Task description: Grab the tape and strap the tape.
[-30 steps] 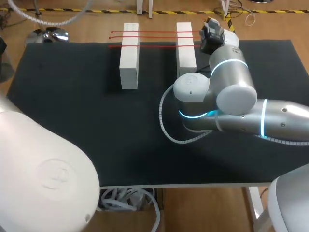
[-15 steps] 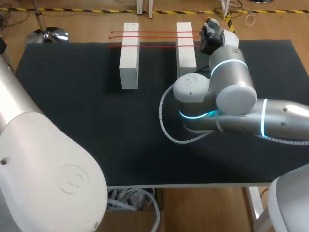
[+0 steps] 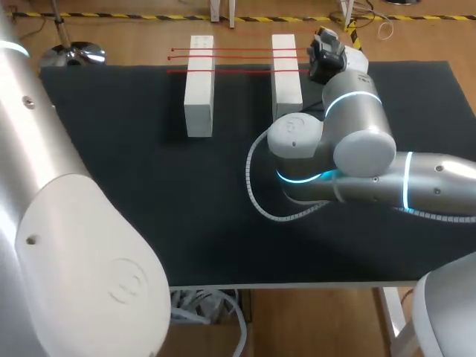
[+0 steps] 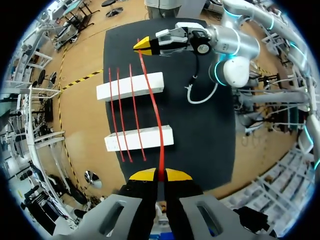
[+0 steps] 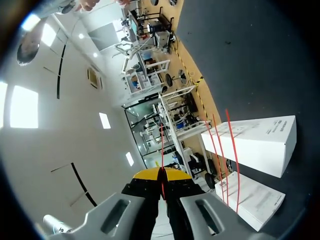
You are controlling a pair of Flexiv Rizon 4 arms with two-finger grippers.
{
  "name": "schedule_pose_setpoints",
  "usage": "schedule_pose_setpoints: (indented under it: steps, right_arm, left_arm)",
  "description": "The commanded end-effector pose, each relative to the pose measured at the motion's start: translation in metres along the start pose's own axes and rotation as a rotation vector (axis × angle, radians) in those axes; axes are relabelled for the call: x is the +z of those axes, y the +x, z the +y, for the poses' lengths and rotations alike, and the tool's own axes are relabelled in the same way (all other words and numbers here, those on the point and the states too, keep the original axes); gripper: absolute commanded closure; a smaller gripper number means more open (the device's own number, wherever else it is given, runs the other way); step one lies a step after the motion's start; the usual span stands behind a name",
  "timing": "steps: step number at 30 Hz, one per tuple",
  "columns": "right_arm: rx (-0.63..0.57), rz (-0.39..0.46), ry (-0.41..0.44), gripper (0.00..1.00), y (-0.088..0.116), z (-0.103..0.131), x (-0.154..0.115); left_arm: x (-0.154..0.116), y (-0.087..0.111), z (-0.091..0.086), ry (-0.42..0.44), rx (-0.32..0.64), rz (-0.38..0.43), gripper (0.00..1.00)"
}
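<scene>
Red tape point(image 4: 155, 110) clenched by left end effector point(image 4: 160, 174) and right end effector point(image 5: 161, 173), across white boxes point(image 4: 120, 89)

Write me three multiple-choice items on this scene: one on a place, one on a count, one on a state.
1. Where do the loose tapes lie?
A) across both blocks
B) on the floor
C) coiled beside one block

2. How many white blocks stand on the mat?
A) one
B) two
C) four

3. What is the left gripper doing?
A) open and empty
B) shut on a tape
C) open around a block

Answers:
1 A: the left wrist view shows the loose tapes crossing both blocks.
2 B: two blocks stand side by side.
3 B: its yellow tips pinch the held tape.
</scene>
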State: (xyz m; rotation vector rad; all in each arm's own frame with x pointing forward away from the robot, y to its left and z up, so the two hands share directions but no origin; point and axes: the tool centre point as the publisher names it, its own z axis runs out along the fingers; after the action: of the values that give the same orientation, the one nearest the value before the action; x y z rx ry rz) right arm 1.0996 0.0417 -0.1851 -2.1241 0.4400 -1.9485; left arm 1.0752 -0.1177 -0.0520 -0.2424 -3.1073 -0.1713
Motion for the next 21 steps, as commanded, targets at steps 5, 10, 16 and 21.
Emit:
schedule_pose_setpoints:
  steps: [5,10,16,21]
  right_arm:
    - [-0.002,-0.005,-0.004,1.0,0.002,-0.001,-0.001]
    - [-0.002,-0.005,-0.004,1.0,0.002,-0.001,-0.001]
    - [-0.002,-0.005,-0.004,1.0,0.002,-0.001,-0.001]
    - [-0.002,-0.005,-0.004,1.0,0.002,-0.001,-0.001]
  left_arm:
    - [-0.003,-0.009,-0.004,-0.188,-0.002,0.074,1.0]
    - [-0.003,-0.009,-0.004,-0.188,-0.002,0.074,1.0]
    - [-0.009,-0.012,-0.007,-0.13,-0.058,0.065,1.0]
    - [-0.014,-0.017,-0.012,-0.019,-0.082,0.042,1.0]
